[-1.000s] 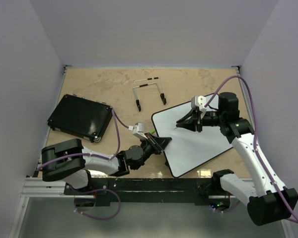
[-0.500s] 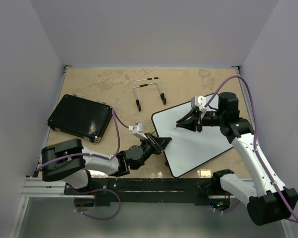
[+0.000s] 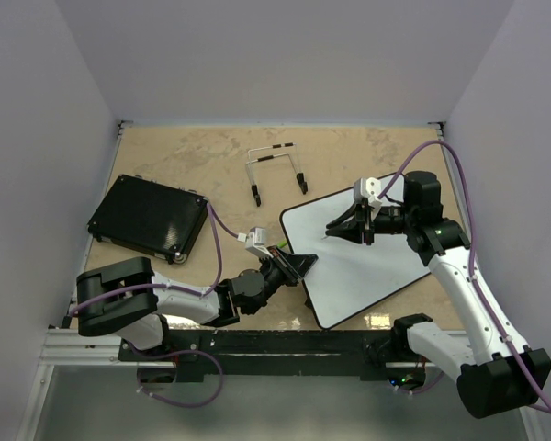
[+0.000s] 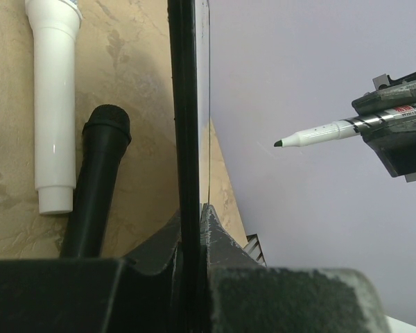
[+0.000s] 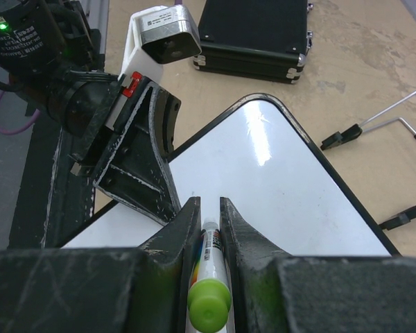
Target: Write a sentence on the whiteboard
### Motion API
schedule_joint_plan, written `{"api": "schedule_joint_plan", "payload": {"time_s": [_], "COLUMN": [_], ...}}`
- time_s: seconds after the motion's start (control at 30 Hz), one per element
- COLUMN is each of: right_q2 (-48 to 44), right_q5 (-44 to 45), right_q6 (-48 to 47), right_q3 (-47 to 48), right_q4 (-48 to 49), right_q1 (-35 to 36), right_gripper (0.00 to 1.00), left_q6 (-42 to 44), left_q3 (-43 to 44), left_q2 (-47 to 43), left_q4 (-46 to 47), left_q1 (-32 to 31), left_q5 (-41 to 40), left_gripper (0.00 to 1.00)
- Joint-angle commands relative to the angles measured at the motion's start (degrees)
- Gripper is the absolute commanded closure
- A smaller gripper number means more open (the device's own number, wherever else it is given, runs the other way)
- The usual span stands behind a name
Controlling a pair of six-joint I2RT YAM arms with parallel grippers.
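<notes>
Risk noted: the marker (image 5: pixel 209 267) tip was held off the whiteboard (image 3: pixel 367 266). A hard or slanted descent was judged likely to swing the board in the clamp on its left edge, or to drive the marker back between the fingers and spoil the strokes.
Left gripper (image 3: pixel 292 267): fingers pressed shut on the black frame of the board's left edge.
Right gripper (image 5: pixel 208 208): fingers pinched on the marker's barrel, tip aimed near the board's far-left corner.
Board was found on the right half of the table (image 3: pixel 193 165), toward the near edge; its face appeared unmarked
</notes>
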Motion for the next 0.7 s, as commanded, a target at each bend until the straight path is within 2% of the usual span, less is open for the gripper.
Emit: {"api": "schedule_joint_plan", "payload": {"time_s": [0.0,0.67], "right_q2": [-0.46,-0.37], "right_q5": [-1.24,-1.41], "right_q6": [-0.79,-0.88], "right_q3": [-0.37,-0.46], "right_q4": [1.03,1.21], "right_q1": [-0.28,-0.28], "right_gripper": [1.00,1.00], "left_q6": [5.33,4.71], "left_q3": [0.77,0.33], "left_q2": [-0.48,-0.21], "left_q4": [0.19,0.63], "left_q1": [-0.49,-0.57], "left_q5": [-0.19,-0.27], "left_gripper": [1.00,1.00]}}
